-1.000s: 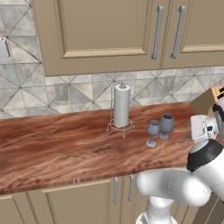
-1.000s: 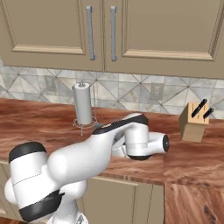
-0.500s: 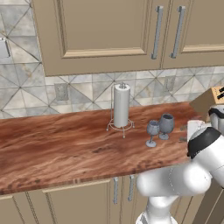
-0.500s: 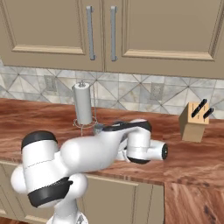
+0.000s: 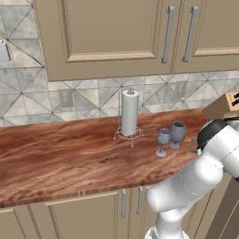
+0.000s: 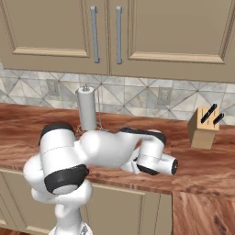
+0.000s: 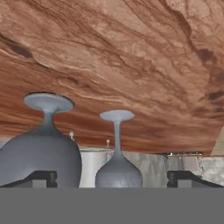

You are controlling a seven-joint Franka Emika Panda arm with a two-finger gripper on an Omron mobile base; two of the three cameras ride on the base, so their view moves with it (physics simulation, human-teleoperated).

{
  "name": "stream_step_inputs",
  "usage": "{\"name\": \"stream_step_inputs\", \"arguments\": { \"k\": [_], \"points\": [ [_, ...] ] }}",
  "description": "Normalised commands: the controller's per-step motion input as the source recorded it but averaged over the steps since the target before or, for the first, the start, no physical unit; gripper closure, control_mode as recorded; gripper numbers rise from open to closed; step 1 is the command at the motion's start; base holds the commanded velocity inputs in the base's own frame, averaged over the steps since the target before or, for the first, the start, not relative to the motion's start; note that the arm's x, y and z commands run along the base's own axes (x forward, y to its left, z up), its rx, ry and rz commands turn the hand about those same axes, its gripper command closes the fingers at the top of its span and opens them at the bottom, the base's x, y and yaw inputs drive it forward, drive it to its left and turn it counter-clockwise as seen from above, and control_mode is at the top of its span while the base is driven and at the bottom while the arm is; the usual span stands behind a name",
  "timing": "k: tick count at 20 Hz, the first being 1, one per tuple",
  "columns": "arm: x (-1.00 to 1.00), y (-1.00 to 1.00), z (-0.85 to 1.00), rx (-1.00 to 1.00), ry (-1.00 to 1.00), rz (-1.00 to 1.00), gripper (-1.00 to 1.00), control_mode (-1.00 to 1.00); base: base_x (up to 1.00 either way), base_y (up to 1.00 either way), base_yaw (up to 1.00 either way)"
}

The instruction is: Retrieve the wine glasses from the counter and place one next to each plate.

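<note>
You have a tall white paper-towel roll (image 5: pixel 130 112) standing upright on a thin wire holder (image 5: pixel 127 136), set toward the back of the worktop near the wall. From the right base camera you see the same roll (image 6: pixel 86 108) left of centre. Off to the right you'll find a wooden knife block (image 6: pixel 203 128) with dark handles sticking out of its top; from the left base camera only its corner (image 5: pixel 224 104) shows at the frame's edge. Behind everything runs a grey patterned tile backsplash (image 5: pixel 88 97) with wall outlets (image 5: pixel 66 97) in it. Above hang beige upper cabinets (image 6: pixel 170 32) with vertical metal bar handles (image 6: pixel 95 34)
</note>
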Motion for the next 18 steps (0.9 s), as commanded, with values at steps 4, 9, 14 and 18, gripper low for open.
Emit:
{"name": "stream_step_inputs", "arguments": {
  "k": [4,9,14,18],
  "points": [
    [0.15,0.00,-0.26,0.07,0.00,-0.04,-1.00,-1.00,0.00,0.00,0.00],
    [0.29,0.00,-0.17,0.05,0.00,-0.04,-1.00,-1.00,0.00,0.00,0.00],
    [0.33,0.00,-0.11,0.01,0.00,-0.04,-1.00,-1.00,0.00,0.00,0.00],
    [0.29,0.00,-0.16,0.01,0.00,-0.05,-1.00,-1.00,0.00,0.00,0.00]
  ]
}}
